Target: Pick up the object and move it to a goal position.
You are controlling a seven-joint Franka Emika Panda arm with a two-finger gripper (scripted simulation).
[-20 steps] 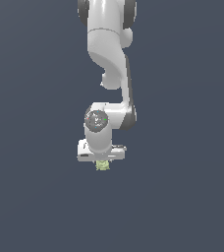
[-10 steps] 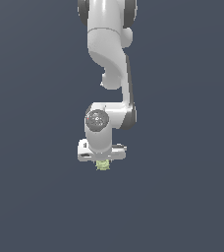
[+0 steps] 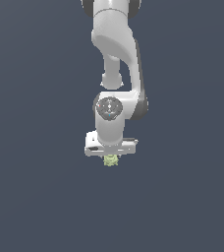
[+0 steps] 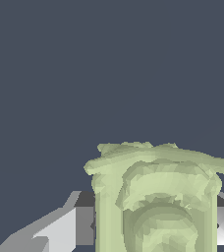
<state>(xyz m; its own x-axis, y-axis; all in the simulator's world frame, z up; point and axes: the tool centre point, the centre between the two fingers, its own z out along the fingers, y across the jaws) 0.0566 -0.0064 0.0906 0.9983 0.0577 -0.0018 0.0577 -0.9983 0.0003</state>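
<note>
Gripper (image 3: pixel 111 158) pinching object (image 3: pixel 111 160).
Fingers (image 4: pixel 84 225) press both sides of the pale yellow-green lumpy block beneath the white arm (image 3: pixel 115 54).

A pale green lumpy block (image 4: pixel 155 202) sits between two grey fingers (image 4: pixel 83 225), which touch its sides.

Small pale yellow-green lumpy block (image 3: pixel 111 160) sits directly under white arm's gripper (image 3: pixel 111 156), btwn its two fingers (image 4: pixel 65 226), touching both per wrist view. Arm rises straight above it, centred in exterior view.
</note>
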